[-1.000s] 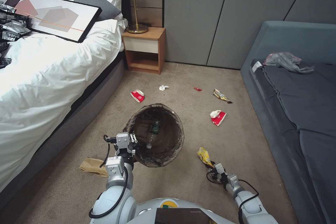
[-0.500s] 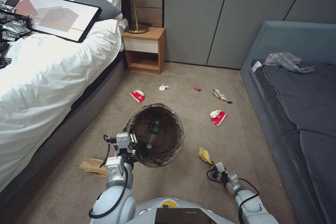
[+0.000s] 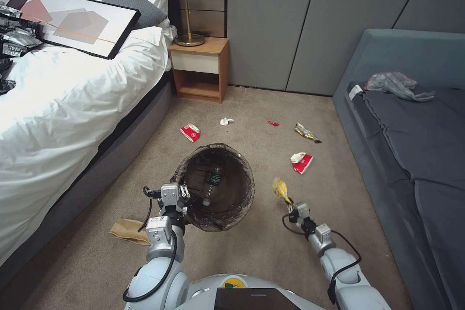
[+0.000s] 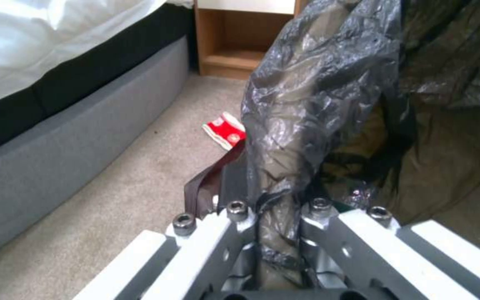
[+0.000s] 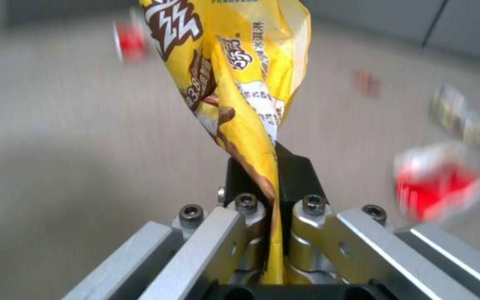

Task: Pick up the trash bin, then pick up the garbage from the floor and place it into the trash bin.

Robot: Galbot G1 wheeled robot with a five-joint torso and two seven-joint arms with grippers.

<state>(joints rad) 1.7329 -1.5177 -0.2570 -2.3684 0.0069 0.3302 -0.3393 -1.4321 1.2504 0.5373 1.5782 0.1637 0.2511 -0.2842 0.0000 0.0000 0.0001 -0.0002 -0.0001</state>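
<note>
The trash bin (image 3: 242, 203), lined with a dark bag, hangs above the carpet with my left gripper (image 3: 182, 199) shut on its near rim. In the left wrist view the fingers pinch the bag-covered rim (image 4: 276, 196). A green-labelled bottle (image 3: 212, 181) lies inside the bin. Right of the bin, my right gripper (image 3: 292, 207) is shut on a yellow wrapper (image 3: 279, 189), which it holds clear of the floor. The right wrist view shows that wrapper (image 5: 234, 75) standing up between the fingers. On the carpet lie two red-white wrappers (image 3: 191, 132) (image 3: 302, 162), white paper (image 3: 225, 121), a multicoloured wrapper (image 3: 307, 132) and a brown paper bag (image 3: 128, 231).
A white bed (image 3: 72, 97) runs along the left, with a framed picture (image 3: 72, 19) lying on it. A wooden nightstand (image 3: 199, 69) with a lamp stands at the back. A grey sofa (image 3: 411, 145) fills the right side. A tiny red scrap (image 3: 273, 123) lies on the carpet.
My right gripper has risen and moved forward, lifting the yellow wrapper off the carpet. The left arm and the bin have not moved.
</note>
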